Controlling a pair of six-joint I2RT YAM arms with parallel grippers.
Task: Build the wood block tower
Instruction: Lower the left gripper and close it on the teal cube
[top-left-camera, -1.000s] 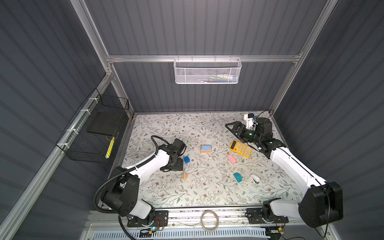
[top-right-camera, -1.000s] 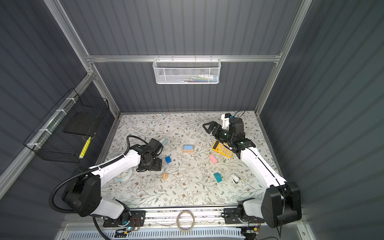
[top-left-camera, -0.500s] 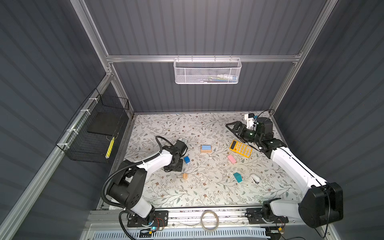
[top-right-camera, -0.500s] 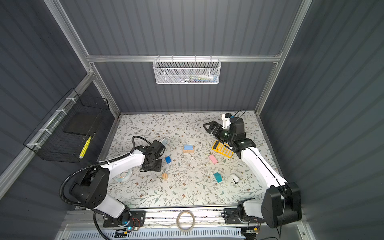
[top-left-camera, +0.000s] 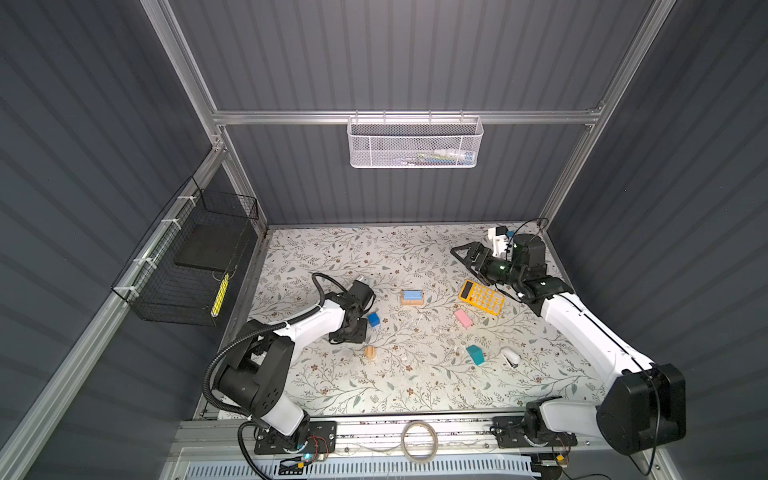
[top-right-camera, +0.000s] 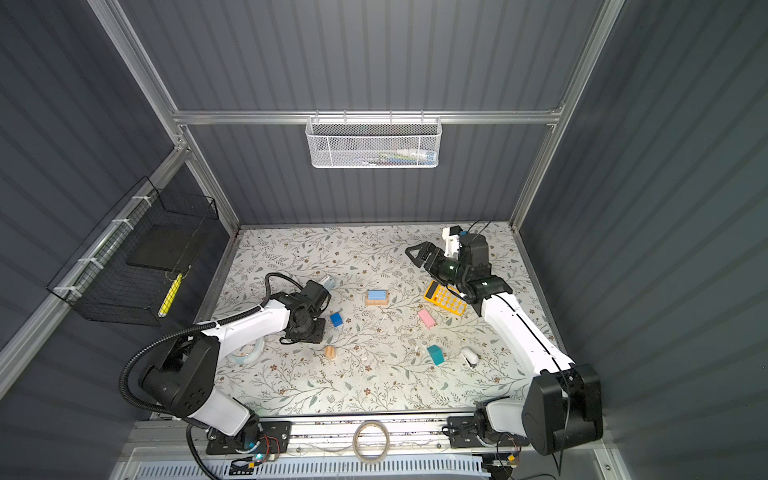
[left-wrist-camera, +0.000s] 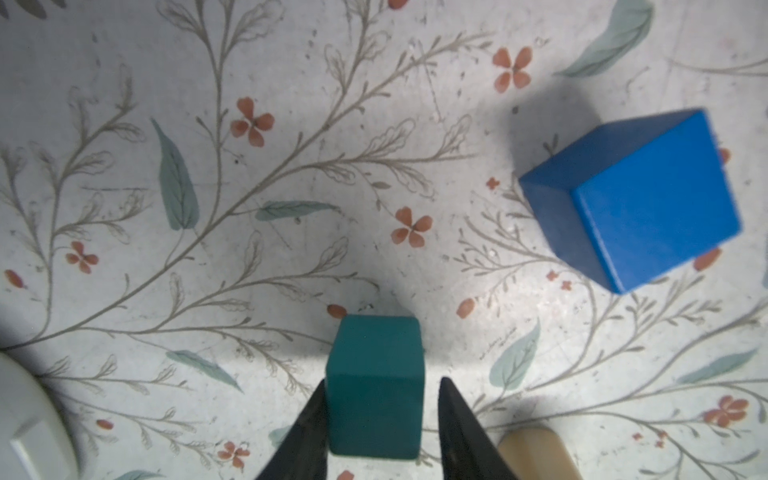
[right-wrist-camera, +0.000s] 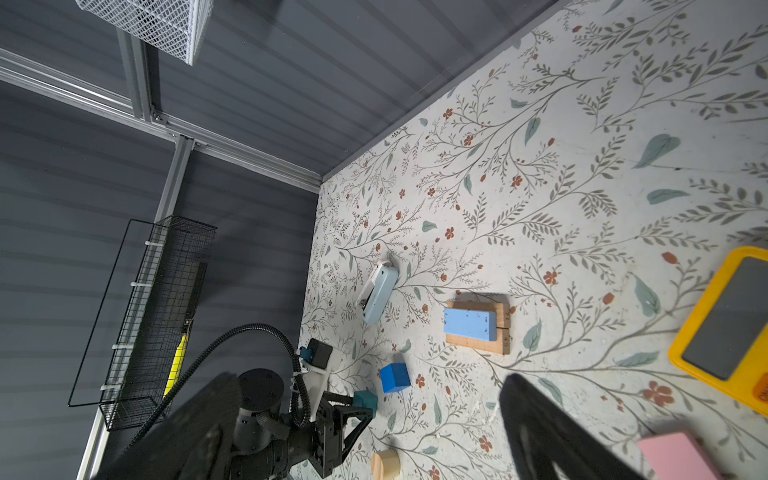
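Wrist folded down, left end effector (left-wrist-camera: 382, 382) straddles teal cube (left-wrist-camera: 374, 353).

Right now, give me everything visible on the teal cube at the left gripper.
The teal cube is small, matte and painted-looking, with softly rounded edges and no marks. It appears to rest flat on the floral table between the fingers of the left gripper: one finger meets its side, the other shows a slim gap. The dark blue cube and a tan rounded block lie nearby, not touching it.
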